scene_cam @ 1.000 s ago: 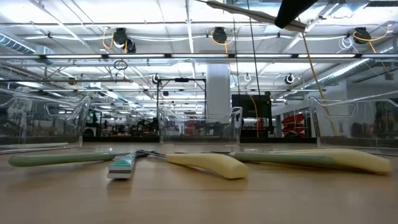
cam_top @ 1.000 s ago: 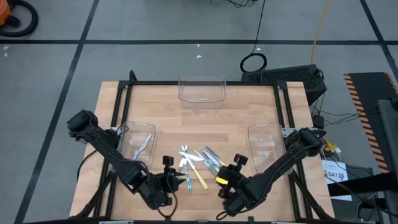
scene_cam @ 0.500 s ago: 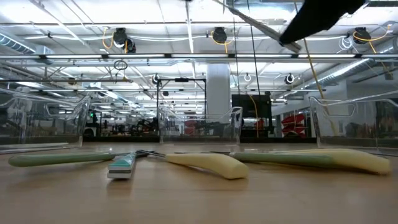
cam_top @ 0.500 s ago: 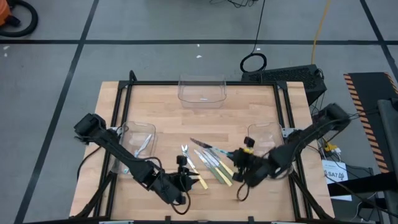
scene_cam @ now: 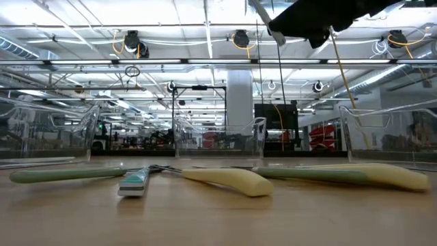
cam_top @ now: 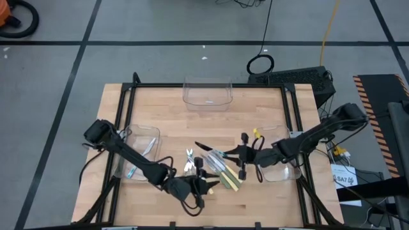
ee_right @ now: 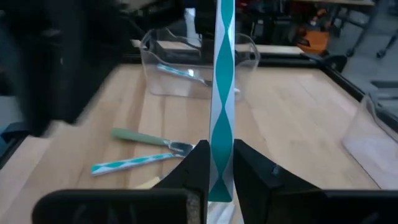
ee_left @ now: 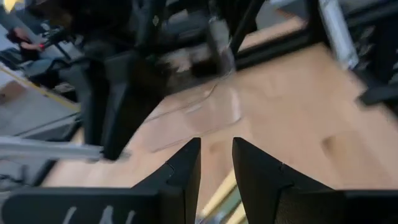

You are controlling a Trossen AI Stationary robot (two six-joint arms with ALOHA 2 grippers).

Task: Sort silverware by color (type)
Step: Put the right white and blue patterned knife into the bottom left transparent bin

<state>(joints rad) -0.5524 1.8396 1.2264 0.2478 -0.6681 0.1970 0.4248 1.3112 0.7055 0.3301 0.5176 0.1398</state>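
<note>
While the right hand (ee_right: 216, 163) clamps a teal-and-white utensil (ee_right: 222, 93) upright, the left hand (ee_left: 216, 163) hovers, fingers slightly apart.

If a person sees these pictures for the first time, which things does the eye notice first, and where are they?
The right gripper stands out: it is shut on a teal-and-white patterned utensil, held upright above the table's middle-right. Below lies a loose cluster of utensils with yellow and green handles near the table's front centre, where the left gripper hovers with a small gap between its fingers. Clear bins stand at the left, back and right edges.
</note>
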